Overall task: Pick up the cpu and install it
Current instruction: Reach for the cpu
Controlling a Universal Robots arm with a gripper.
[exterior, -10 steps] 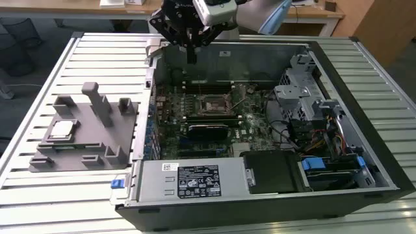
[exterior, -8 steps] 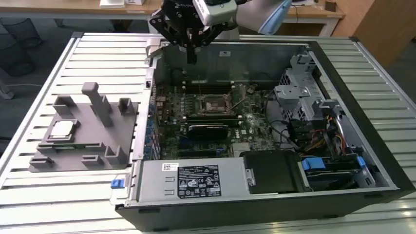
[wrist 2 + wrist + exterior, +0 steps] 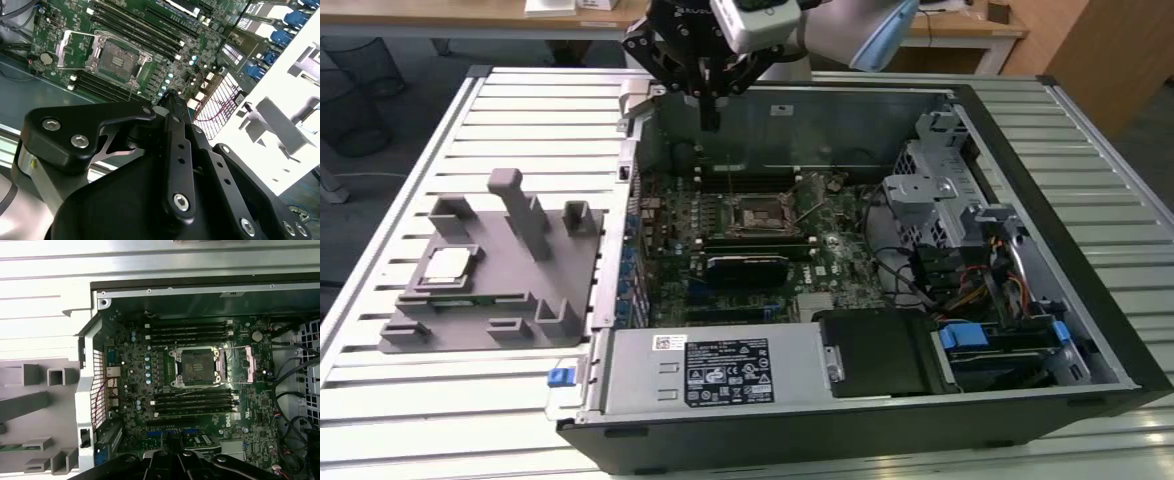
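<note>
Silvery cpu (image 3: 447, 265) lies on the grey fixture tray (image 3: 494, 305) beside the open computer case (image 3: 854, 440). Black gripper (image 3: 710, 122), fingers pinched together on nothing, hangs over the case's edge, its arm cut off above. I cannot read the power supply label (image 3: 727, 371).

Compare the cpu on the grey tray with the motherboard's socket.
The cpu is silvery-white on top; the socket is dark inside a metal frame. The cpu lies on the grey tray outside the case; the socket sits on the motherboard inside it. Both are square.
</note>
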